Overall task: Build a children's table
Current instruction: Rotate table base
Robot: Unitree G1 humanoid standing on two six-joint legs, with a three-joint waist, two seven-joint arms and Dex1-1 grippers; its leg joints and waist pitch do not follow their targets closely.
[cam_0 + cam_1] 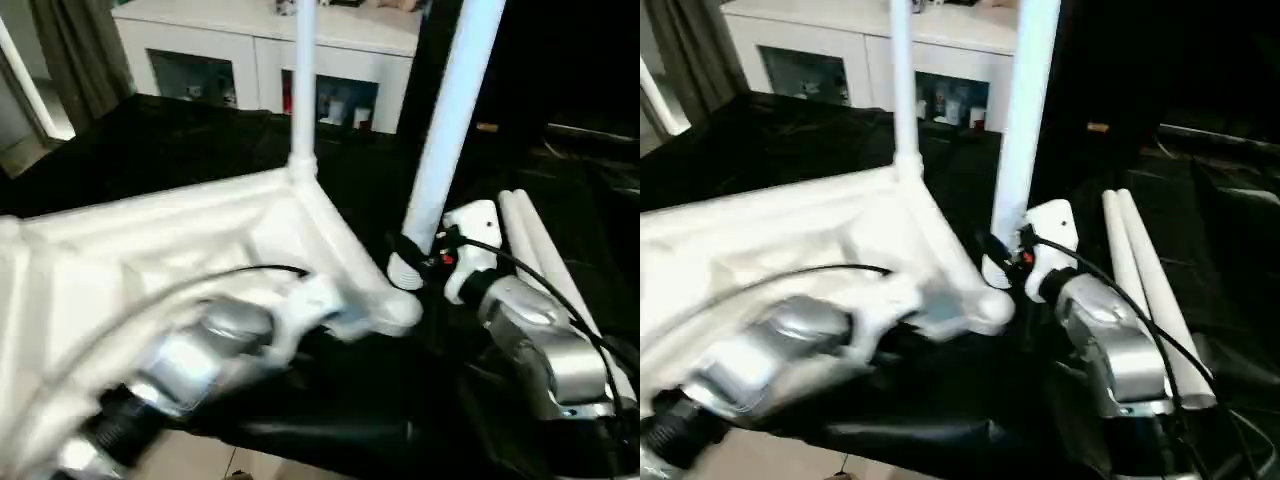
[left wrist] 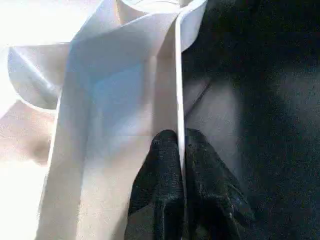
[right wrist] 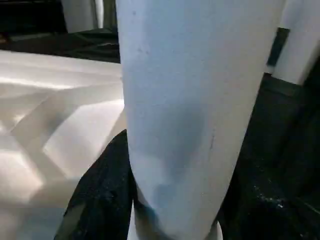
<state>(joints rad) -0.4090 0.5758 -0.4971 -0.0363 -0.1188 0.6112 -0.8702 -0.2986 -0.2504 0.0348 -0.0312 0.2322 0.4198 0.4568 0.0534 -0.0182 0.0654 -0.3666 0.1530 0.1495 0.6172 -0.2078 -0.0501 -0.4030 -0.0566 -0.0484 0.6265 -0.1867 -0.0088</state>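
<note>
Nearest you, your two silver forearms reach in from the bottom edge, one on each side. Your left gripper [image 2: 180, 165] has its two black fingers pinched together on the thin side rim of the table top [image 1: 150, 250], one finger on each face of that edge; in the head views that hand shows blurred against the near corner of the top. Your right gripper [image 3: 150, 200] is clamped around the lower end of one leg [image 1: 450, 110], which stands upright just beside the top's near right corner; one black finger [image 3: 102, 195] shows pressed to the tube's side, the other is hidden behind it. You cannot tell from these views whether the foot of that leg sits in a corner socket or only next to it.

The table top is a single white piece lying upside down on a black cloth [image 1: 200, 140], ribbed underside facing up, stretching from your left arm across to the middle of the scene.

Count four legs in all. One is the leg in your right gripper. A second, thinner-looking leg [image 1: 304, 80] stands upright at the top's far corner, its base at the socket there. Two more legs [image 1: 1145, 290] lie flat side by side on the cloth to your right, touching along their length, just beyond your right forearm.

Farthest away, one white cabinet [image 1: 260, 45] with glass-fronted shelves stands behind the cloth, and a curtain [image 1: 75, 55] hangs at far left.
</note>
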